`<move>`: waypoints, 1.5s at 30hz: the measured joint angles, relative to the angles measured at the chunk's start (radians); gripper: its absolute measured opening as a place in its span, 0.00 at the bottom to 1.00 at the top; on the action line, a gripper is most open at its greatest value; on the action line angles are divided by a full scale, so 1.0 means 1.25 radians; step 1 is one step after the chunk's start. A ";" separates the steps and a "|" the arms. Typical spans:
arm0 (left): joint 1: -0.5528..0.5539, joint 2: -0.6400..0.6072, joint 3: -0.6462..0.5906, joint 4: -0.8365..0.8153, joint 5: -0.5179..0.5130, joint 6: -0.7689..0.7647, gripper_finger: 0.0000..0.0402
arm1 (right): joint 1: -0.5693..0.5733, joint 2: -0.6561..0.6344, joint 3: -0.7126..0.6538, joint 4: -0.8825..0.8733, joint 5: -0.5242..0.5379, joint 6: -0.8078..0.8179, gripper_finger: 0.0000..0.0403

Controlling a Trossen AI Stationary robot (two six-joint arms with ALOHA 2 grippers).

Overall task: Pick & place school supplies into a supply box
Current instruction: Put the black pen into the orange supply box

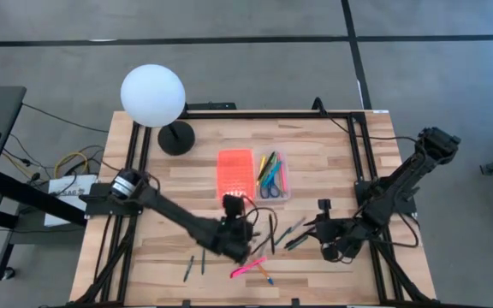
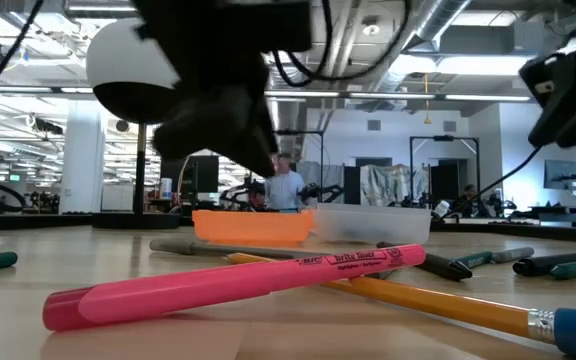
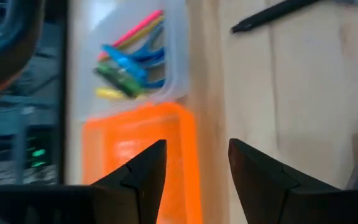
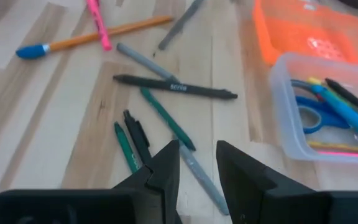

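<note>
Orange lid (image 1: 235,171) lies flat on the table, touching the clear tray (image 1: 273,175) on its right so both halves sit open for loading; the tray already holds blue-handled scissors (image 1: 269,186) and a few pens. Left gripper (image 1: 234,224) hovers just short of the lid, fingers spread and empty. A pink highlighter (image 1: 248,268) and several dark pens lie loose near it. Right gripper (image 1: 324,233), fingers narrowly parted, hangs empty over a grey pen (image 4: 197,173).
</note>
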 joint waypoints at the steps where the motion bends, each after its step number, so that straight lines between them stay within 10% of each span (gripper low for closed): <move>1: -0.017 -0.001 -0.004 -0.016 -0.034 -0.031 0.42 | -0.009 0.000 -0.007 0.012 -0.014 -0.016 0.25; 7: -0.108 -0.012 -0.029 -0.205 -0.231 -0.312 0.42 | -0.080 0.000 -0.027 0.047 -0.145 -0.050 0.25; 16: -0.233 -0.014 -0.061 -0.656 -0.382 -1.043 0.42 | -0.089 0.066 -0.027 0.106 -0.246 -0.077 0.22; 45: -0.263 -0.011 -0.121 -0.650 -0.442 -1.114 0.42 | -0.151 0.218 -0.012 0.130 -0.295 -0.083 0.16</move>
